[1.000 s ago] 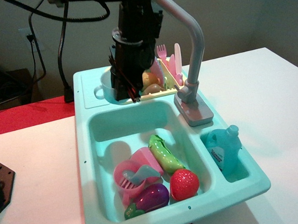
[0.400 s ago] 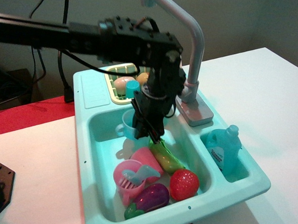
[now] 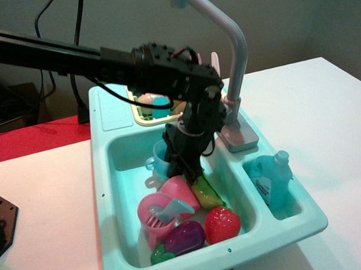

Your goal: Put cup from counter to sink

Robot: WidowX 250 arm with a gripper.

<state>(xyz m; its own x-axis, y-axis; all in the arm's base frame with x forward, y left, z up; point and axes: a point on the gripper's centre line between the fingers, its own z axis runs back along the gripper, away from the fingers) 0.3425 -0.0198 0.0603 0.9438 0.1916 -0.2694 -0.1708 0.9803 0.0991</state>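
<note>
1. The sink (image 3: 126,149) is the deep turquoise basin of the toy unit, which sits on a white surface (image 3: 327,112). A grey faucet (image 3: 233,59) rises from its back rim.
2. The cup (image 3: 161,160), translucent light blue, is down inside the sink near the back wall, with its loop handle facing the left wall. Whether it touches the basin floor cannot be told.
3. The gripper (image 3: 182,165) reaches down into the sink from the black arm (image 3: 69,56), and its jaws are closed on the cup at the rim.
4. Just in front of the cup, a pink cup (image 3: 180,189) lies on its side, and a second pink cup (image 3: 155,212) beside it holds a pale blue utensil (image 3: 173,207).
5. A green-and-yellow toy vegetable (image 3: 206,194), a red strawberry (image 3: 223,225) and a purple eggplant (image 3: 184,238) fill the front of the sink.
6. The small side compartment (image 3: 292,207) on the right holds a blue bottle (image 3: 269,179), standing tilted.
7. A cream dish rack (image 3: 146,117) behind the sink holds a teal cup (image 3: 161,106) and pale round items; more cannot be made out.
8. The counter (image 3: 116,110) is the flat ledge left of the rack.
</note>
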